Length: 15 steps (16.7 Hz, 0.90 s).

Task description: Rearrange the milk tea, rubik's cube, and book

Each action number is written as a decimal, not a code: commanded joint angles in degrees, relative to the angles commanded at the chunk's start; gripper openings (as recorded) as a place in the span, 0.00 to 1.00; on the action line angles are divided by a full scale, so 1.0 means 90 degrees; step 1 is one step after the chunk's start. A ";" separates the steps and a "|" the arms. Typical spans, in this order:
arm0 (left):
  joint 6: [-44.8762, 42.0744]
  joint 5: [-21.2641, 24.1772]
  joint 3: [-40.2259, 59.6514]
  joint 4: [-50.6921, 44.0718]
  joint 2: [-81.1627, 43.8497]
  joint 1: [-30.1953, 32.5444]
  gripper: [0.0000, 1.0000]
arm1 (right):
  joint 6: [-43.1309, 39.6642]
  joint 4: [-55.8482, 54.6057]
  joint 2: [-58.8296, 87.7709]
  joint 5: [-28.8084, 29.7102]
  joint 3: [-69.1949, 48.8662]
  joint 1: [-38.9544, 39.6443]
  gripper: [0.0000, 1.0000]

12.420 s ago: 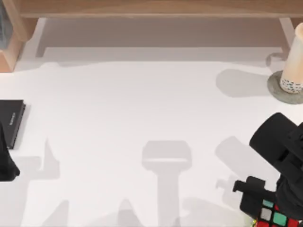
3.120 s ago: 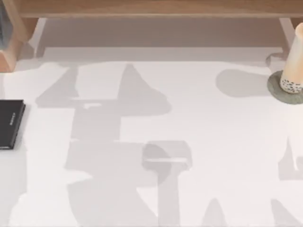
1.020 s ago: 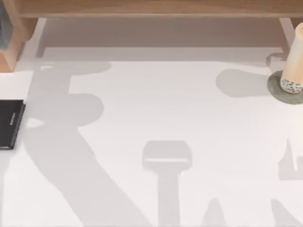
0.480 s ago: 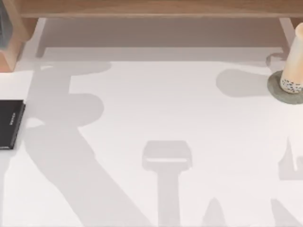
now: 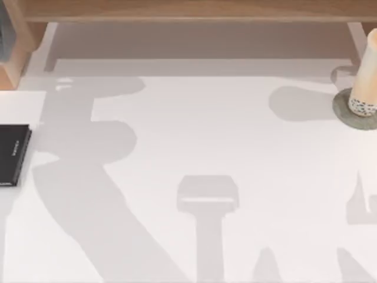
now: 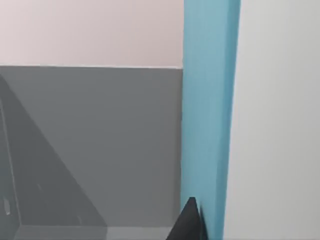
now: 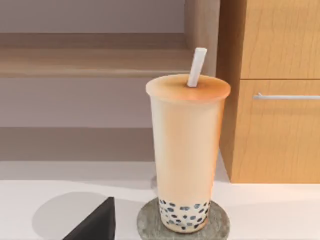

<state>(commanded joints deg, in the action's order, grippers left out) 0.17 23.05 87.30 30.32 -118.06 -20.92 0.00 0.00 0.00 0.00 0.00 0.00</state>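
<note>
Left gripper's finger (image 6: 189, 222) sits right against the book (image 6: 207, 115); can't tell the grip. Milk tea (image 7: 187, 150) stands on a disc (image 7: 150, 225) ahead of the right finger (image 7: 97, 224).

Top camera hung above the white table (image 5: 235, 153), facing down, set back enough to take in the far wooden shelf (image 5: 188, 10). It caught the milk tea (image 5: 369, 73) on its grey disc (image 5: 343, 112) at the right edge and a black book (image 5: 13, 154) at the left edge.

Right wrist camera sat low, near table level, facing the milk tea (image 7: 187, 150) side-on at close range; this cup and the disc (image 7: 150, 222) were shared with the top view.

Left wrist camera sat very close to a teal-blue book (image 6: 207, 115).
</note>
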 joint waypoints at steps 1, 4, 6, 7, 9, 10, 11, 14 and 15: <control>0.0000 0.0002 -0.0007 -0.0004 0.0010 -0.0002 0.00 | 0.0000 0.0000 0.0000 0.0000 0.0000 0.0000 1.00; -0.0009 -0.0003 0.0017 0.0003 -0.0017 0.0028 0.00 | 0.0000 0.0000 0.0000 0.0000 0.0000 0.0000 1.00; -0.0193 0.0031 -0.0095 0.0007 0.0136 0.0023 0.00 | 0.0000 0.0000 0.0000 0.0000 0.0000 0.0000 1.00; -0.0387 0.0055 -0.0205 0.0011 0.0280 0.0005 0.00 | 0.0000 0.0000 0.0000 0.0000 0.0000 0.0000 1.00; -0.0979 0.0105 -0.0523 0.0030 0.0672 -0.0093 0.00 | 0.0000 0.0000 0.0000 0.0000 0.0000 0.0000 1.00; -0.1378 0.0135 -0.0734 0.0046 0.0911 -0.0165 0.00 | 0.0000 0.0000 0.0000 0.0000 0.0000 0.0000 1.00; -0.1842 0.0172 -0.0978 0.0065 0.1169 -0.0244 0.00 | 0.0000 0.0000 0.0000 0.0000 0.0000 0.0000 1.00; -0.3527 0.0293 -0.1865 0.0161 0.1973 -0.0479 0.00 | 0.0000 0.0000 0.0000 0.0000 0.0000 0.0000 1.00; -0.4161 0.0332 -0.2207 0.0210 0.2230 -0.0553 0.00 | 0.0000 0.0000 0.0000 0.0000 0.0000 0.0000 1.00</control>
<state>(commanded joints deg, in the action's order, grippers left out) -37.28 26.04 67.44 32.21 -97.99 -25.89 0.00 0.00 0.00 0.00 0.00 0.00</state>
